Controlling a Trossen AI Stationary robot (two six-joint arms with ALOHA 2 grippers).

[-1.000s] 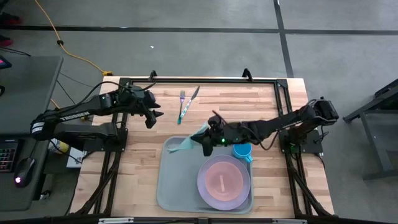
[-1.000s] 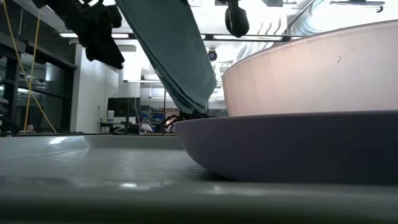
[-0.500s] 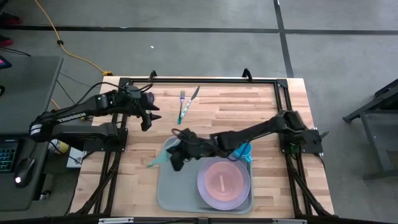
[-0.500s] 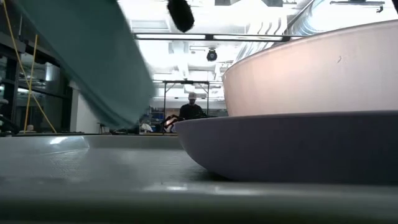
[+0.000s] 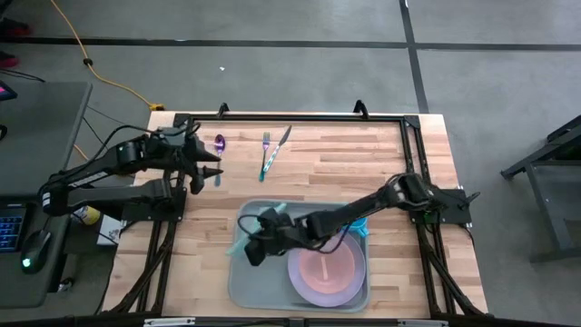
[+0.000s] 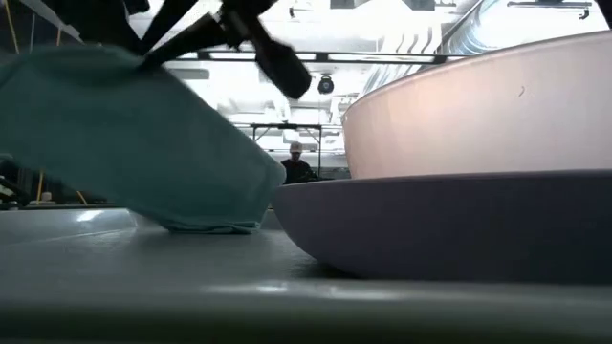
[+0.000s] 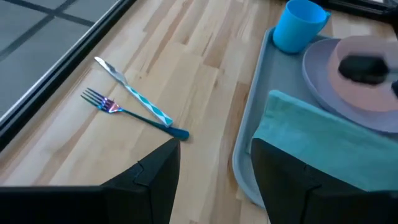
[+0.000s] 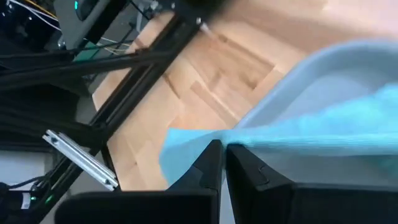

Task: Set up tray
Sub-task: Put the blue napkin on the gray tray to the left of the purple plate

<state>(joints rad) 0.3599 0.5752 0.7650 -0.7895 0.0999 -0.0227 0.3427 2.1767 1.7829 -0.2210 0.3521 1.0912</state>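
The pale grey-green tray (image 5: 263, 282) lies at the table's near middle. It holds a purple plate (image 5: 349, 282) with a pink bowl (image 5: 325, 266) on it, and a blue cup (image 5: 356, 222). My right gripper (image 5: 255, 252) is over the tray's left part, shut on a teal napkin (image 5: 239, 239), which also shows in the low view (image 6: 134, 143). My left gripper (image 5: 207, 174) is open and empty over the table's far left; its fingers show apart in the left wrist view (image 7: 214, 177). My right gripper pinches the napkin's upper edge (image 8: 245, 140) between its two shut fingers. It reaches in from the table's right, slanting down. The napkin hangs slack below the fingers, and its lower end (image 6: 206, 225) rests on the tray's floor near the left rim.
A fork (image 5: 265, 154) and a knife (image 5: 278, 145) lie together on the wood beyond the tray; they also show in the left wrist view (image 7: 124, 112). A purple spoon (image 5: 219, 145) lies near my left gripper. A black frame (image 5: 290, 118) borders the table.
My right gripper has carried the napkin from the tray's far edge toward the table's left and near edge and downward; the napkin's lower end now rests on the tray. My left gripper has drawn back a little toward the table's left, uncovering the purple spoon.
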